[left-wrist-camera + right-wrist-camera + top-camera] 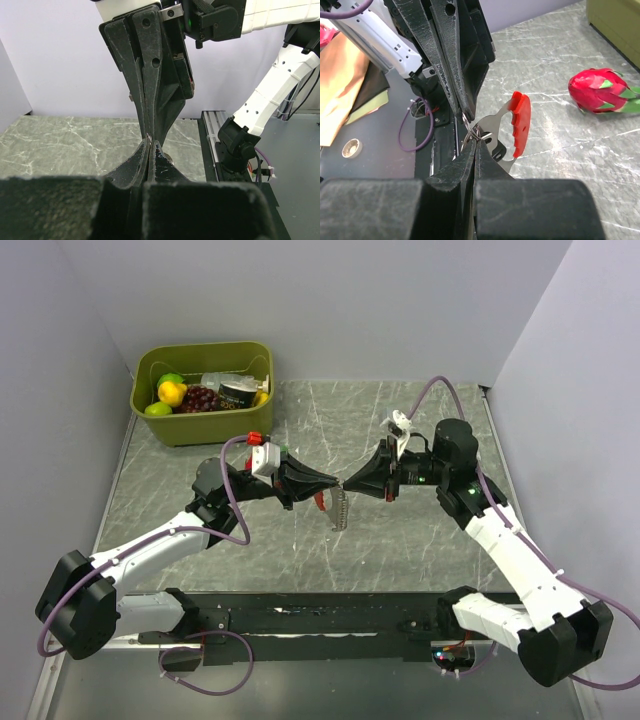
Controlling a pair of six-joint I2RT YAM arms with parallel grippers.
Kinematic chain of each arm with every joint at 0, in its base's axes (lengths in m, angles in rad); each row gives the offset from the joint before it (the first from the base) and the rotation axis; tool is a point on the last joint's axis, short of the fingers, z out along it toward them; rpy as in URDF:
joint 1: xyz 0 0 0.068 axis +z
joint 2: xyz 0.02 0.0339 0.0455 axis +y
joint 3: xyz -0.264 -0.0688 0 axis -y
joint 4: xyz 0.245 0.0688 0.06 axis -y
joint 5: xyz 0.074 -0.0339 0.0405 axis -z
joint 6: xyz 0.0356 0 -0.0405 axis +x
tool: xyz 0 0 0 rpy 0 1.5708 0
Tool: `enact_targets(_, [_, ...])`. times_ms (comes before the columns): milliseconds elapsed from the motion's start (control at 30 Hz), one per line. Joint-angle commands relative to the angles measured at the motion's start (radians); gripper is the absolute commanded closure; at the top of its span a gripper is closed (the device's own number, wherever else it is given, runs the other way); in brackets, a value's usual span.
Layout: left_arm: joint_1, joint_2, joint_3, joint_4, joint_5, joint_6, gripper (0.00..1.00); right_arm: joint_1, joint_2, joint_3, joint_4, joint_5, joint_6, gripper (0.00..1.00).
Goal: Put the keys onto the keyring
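The left gripper (333, 483) and right gripper (352, 483) meet tip to tip above the middle of the table (420, 540). Each has its fingers pressed together, pinching the small wire ring of the keyring (519, 124). The red fob and silvery metal hang just below the tips. A green bin (205, 425) stands far left.

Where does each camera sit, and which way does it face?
Top: above and behind, looking down at the table; left arm, right arm show.
Left wrist: faces the right gripper, its own fingers at the bottom.
Right wrist: faces the left gripper and keyring, own fingers at the bottom.
Both wrist views share the grippers' meeting point.
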Motion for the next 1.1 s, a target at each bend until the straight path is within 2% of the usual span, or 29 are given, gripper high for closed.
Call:
enact_targets(0, [-0.007,-0.023,0.039,0.073,0.006,0.0,0.99,-0.004,-0.013,-0.022,0.028,0.002,-0.009,1.0])
enact_targets(600, [-0.007,-0.02,0.05,0.056,0.031,0.012,0.99,0.023,-0.012,-0.007,-0.038,0.023,-0.058,1.0])
enact_targets(633, [-0.007,-0.021,0.049,0.053,0.031,0.017,0.99,0.022,-0.018,-0.003,-0.038,0.032,-0.06,0.9])
enact_targets(800, [-0.007,-0.035,0.049,0.002,0.026,0.045,0.99,0.02,-0.106,0.007,-0.029,0.106,-0.061,0.58])
enact_targets(1000, [-0.008,-0.036,0.052,-0.006,0.048,0.051,0.99,0.019,-0.159,0.015,0.028,0.105,-0.018,0.35])
enact_targets(1067, [-0.011,-0.032,0.056,-0.006,0.049,0.051,0.99,0.02,-0.156,0.012,0.059,0.091,-0.006,0.33])
